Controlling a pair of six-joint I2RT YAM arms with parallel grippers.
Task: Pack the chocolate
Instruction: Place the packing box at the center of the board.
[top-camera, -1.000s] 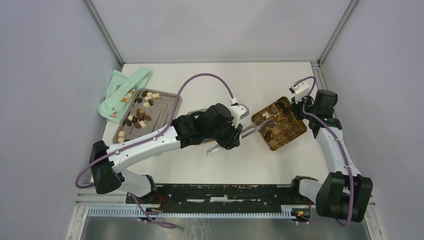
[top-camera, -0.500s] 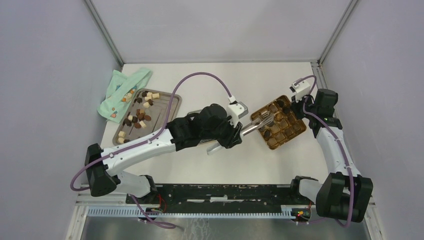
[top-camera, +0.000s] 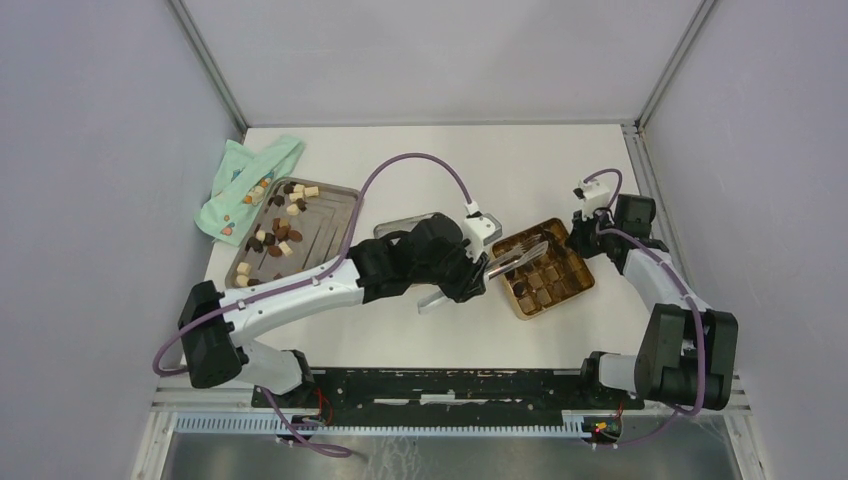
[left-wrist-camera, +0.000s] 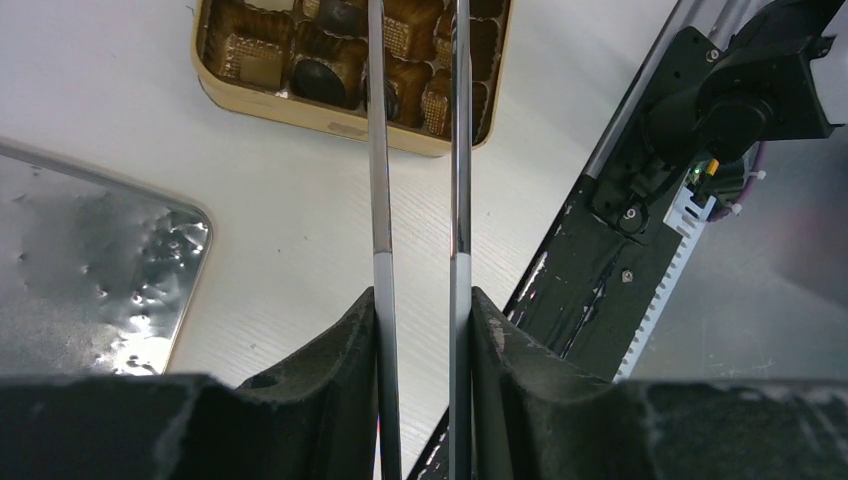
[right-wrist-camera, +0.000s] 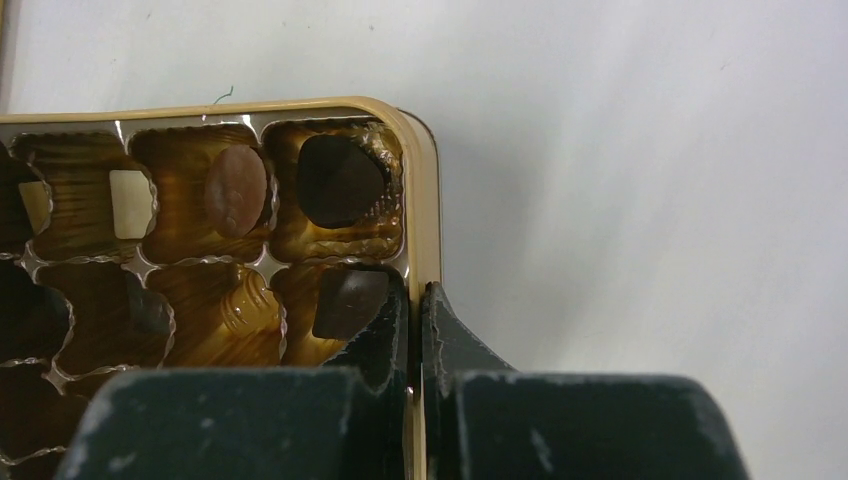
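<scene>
The chocolate chunks (top-camera: 278, 232), dark, mid-brown and cream, lie scattered on a metal tray (top-camera: 330, 215) at the left. A few more sit in the gold tin (top-camera: 560, 297), among them a dark one (right-wrist-camera: 340, 180) in the corner compartment. My left gripper (top-camera: 478, 272) is shut on the long metal tweezers (top-camera: 520, 256), whose arms (left-wrist-camera: 378, 180) reach over the tin (left-wrist-camera: 330, 125); their tips run out of the left wrist view. My right gripper (right-wrist-camera: 420, 300) is shut on the tin's rim (right-wrist-camera: 425, 180) at its far right side (top-camera: 583, 232).
A green patterned pouch (top-camera: 240, 190) lies beyond the chocolate tray at the far left. A second metal tray (left-wrist-camera: 90, 260) lies under my left arm, just left of the tin. The black rail (left-wrist-camera: 600, 270) runs along the table's near edge.
My right gripper has drawn the tin nearer and to the left, turning it a little. My left gripper keeps the tweezers over the tin and has shifted slightly.
</scene>
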